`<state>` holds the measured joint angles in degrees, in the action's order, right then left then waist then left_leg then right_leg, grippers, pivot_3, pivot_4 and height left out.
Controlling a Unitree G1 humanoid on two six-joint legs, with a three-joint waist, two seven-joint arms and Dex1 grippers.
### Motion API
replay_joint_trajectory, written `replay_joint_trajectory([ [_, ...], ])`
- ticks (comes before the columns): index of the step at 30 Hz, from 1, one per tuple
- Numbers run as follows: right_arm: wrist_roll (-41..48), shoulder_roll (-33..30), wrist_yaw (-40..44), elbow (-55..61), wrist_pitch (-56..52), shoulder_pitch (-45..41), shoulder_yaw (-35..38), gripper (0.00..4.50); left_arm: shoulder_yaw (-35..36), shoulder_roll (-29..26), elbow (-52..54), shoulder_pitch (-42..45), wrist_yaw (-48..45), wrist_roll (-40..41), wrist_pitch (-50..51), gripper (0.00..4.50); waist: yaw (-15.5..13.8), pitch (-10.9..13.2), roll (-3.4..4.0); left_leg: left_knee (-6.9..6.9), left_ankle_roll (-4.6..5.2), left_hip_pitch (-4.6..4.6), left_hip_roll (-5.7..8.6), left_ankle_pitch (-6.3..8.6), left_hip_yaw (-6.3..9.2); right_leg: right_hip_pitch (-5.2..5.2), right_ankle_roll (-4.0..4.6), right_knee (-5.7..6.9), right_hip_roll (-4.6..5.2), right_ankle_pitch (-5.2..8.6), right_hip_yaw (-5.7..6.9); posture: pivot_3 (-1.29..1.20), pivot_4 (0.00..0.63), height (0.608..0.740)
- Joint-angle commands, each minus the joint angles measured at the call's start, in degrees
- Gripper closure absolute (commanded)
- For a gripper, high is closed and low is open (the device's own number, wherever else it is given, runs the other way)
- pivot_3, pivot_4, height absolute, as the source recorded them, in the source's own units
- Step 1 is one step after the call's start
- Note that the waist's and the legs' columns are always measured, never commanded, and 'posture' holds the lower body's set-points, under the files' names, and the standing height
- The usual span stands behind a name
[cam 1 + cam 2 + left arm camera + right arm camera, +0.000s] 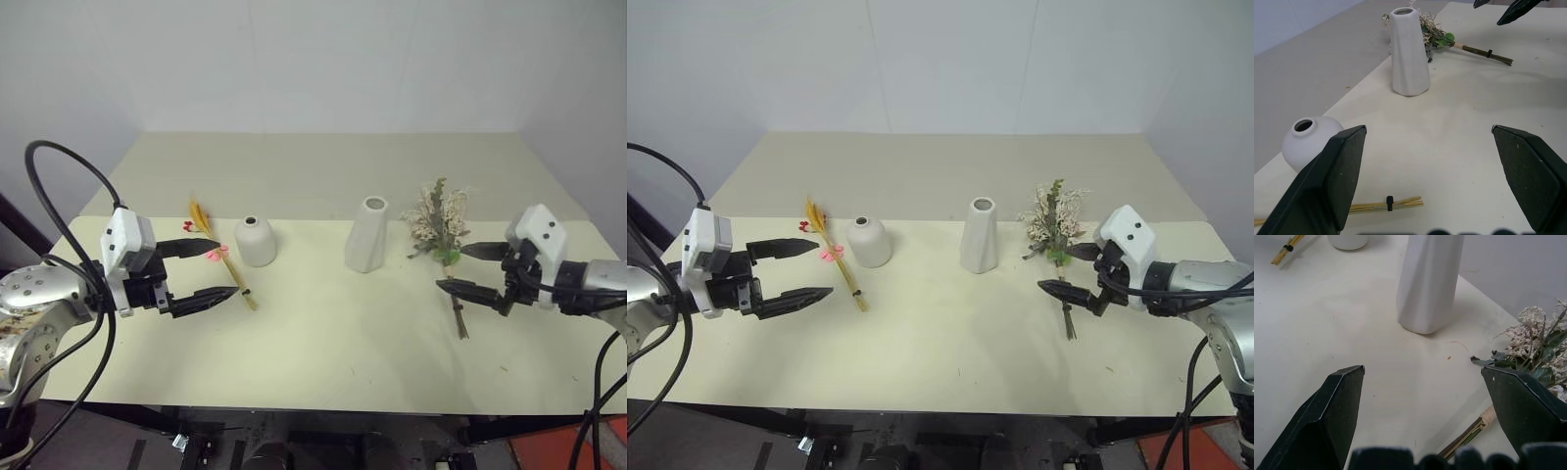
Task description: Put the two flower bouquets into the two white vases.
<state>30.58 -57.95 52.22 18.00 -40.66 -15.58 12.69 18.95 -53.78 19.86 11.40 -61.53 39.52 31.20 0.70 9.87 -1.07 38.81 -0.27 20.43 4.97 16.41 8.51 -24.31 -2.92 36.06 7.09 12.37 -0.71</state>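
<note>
At the left edge, the left gripper [203, 273] hangs spread wide and empty above the wheat bunch [224, 266]. At the right edge, the right gripper [462, 268] is equally wide, empty, over the bushy bouquet [439, 231] stems. Farther back mid-frame stand the round vase [255, 241] and the tall vase [367, 235], both empty.

Head stereo pair above table [323, 352]; close, low wrist views, shared tall vase [1409, 51].
</note>
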Motion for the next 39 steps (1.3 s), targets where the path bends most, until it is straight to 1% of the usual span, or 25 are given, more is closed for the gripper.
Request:
replay_joint_trajectory([
  [1,0.74,-0.33,-0.57,1.81,-0.50,-0.18,2.45,0.00,0.37,-0.84,0.35,1.06,-0.26,0.13,-0.34,0.02,0.01,0.00,0.00,0.00,0.00,0.00,0.00,0.00,0.00,0.00,0.00,0.00,0.00,0.00,0.00,0.00,0.150,0.740],
  [9,1.06,-0.11,-1.06,2.27,-1.45,0.07,2.57,0.00,-0.26,-0.78,-0.09,1.97,-0.37,0.10,-0.40,0.02,-0.01,0.00,0.00,0.00,0.00,0.00,0.00,0.00,-0.01,0.00,0.00,0.00,0.00,0.00,-0.01,0.00,0.150,0.740],
  [12,2.86,0.66,-2.91,1.89,-5.40,-1.99,2.45,0.00,-1.26,-0.84,-1.10,3.51,-1.47,0.18,-0.71,0.02,0.01,0.00,0.00,0.00,0.00,0.00,0.00,0.00,-0.01,0.00,-0.01,0.00,0.00,-0.01,-0.01,0.00,0.150,0.740],
  [17,5.32,1.25,-6.54,1.43,-13.61,-6.71,0.75,0.00,-5.23,-0.84,-5.83,10.73,-5.64,-0.01,-1.25,0.02,-0.02,0.00,0.00,0.02,-0.01,-0.01,0.00,-0.01,-0.02,0.01,0.01,0.02,-0.03,-0.03,-0.01,0.00,0.150,0.740],
  [20,5.93,1.79,-10.39,-0.01,-21.15,-11.16,-0.88,0.00,-7.14,-0.02,-9.04,16.40,-6.97,0.44,-0.58,0.02,0.00,0.01,-0.03,0.04,-0.01,0.01,0.01,-0.01,-0.03,0.01,0.00,0.01,-0.04,-0.05,0.00,0.00,0.150,0.740],
  [23,5.18,5.30,-17.64,-4.89,-33.98,-19.89,-2.12,0.00,-8.36,0.77,-11.90,21.69,-8.14,1.27,0.46,0.02,0.24,0.01,-0.03,0.04,0.00,0.01,0.01,-0.01,-0.05,-0.01,-0.01,0.00,-0.03,-0.06,-0.05,0.00,0.150,0.740],
  [25,3.99,7.05,-20.94,-7.41,-39.50,-24.00,-2.85,0.00,-8.85,1.17,-13.29,23.79,-8.68,1.31,0.83,0.02,0.39,0.01,-0.02,0.03,0.00,0.02,0.02,-0.01,-0.06,-0.06,-0.02,0.01,-0.03,-0.07,-0.07,0.00,0.150,0.740],
  [27,0.73,10.18,-26.00,-11.83,-47.88,-30.53,-4.06,0.00,-9.58,1.59,-15.02,26.18,-9.96,1.13,0.76,0.02,0.41,0.01,-0.02,0.01,-0.01,0.10,0.02,-0.01,-0.06,-0.19,0.00,0.05,-0.04,-0.08,-0.07,0.00,0.150,0.740],
  [28,0.00,11.36,-28.28,-14.83,-50.34,-33.28,-4.79,0.00,-10.01,1.73,-15.74,27.12,-10.61,0.93,0.52,0.02,0.44,0.01,-0.02,0.00,-0.01,0.16,0.02,-0.01,-0.06,-0.24,0.01,0.04,-0.04,-0.08,-0.07,0.00,0.150,0.740],
  [31,1.26,13.21,-32.93,-24.55,-51.84,-39.09,-6.13,0.00,-10.84,1.93,-16.84,28.43,-11.83,0.36,-0.02,0.02,0.36,0.01,-0.02,0.12,-0.11,0.71,0.06,-0.08,-0.07,-0.83,0.06,0.13,-0.03,-0.16,-0.11,0.00,0.150,0.740],
  [33,1.37,14.29,-35.76,-30.70,-51.84,-42.73,-7.83,0.00,-11.24,2.11,-17.19,28.98,-12.29,0.21,-0.10,0.02,0.36,0.01,-0.02,0.12,-0.48,0.79,0.06,-0.30,-0.10,-0.94,0.09,0.09,-0.02,-0.21,-0.12,0.00,0.150,0.740],
  [34,1.05,14.54,-36.44,-32.64,-51.84,-43.95,-9.23,0.00,-11.41,2.20,-17.26,29.17,-12.49,0.12,-0.16,0.02,0.37,0.01,-0.02,0.10,-0.48,0.84,0.06,-0.30,-0.10,-0.97,0.09,0.05,-0.01,-0.21,-0.12,0.00,0.150,0.740],
  [39,-1.94,16.04,-38.25,-40.94,-51.84,-46.29,-15.14,0.00,-11.72,2.44,-16.98,29.28,-13.01,-0.41,-0.50,0.02,0.50,0.01,-0.02,0.11,-0.46,1.06,0.06,-0.29,-0.12,-1.10,0.07,0.06,-0.01,-0.22,-0.12,0.00,0.150,0.740],
])
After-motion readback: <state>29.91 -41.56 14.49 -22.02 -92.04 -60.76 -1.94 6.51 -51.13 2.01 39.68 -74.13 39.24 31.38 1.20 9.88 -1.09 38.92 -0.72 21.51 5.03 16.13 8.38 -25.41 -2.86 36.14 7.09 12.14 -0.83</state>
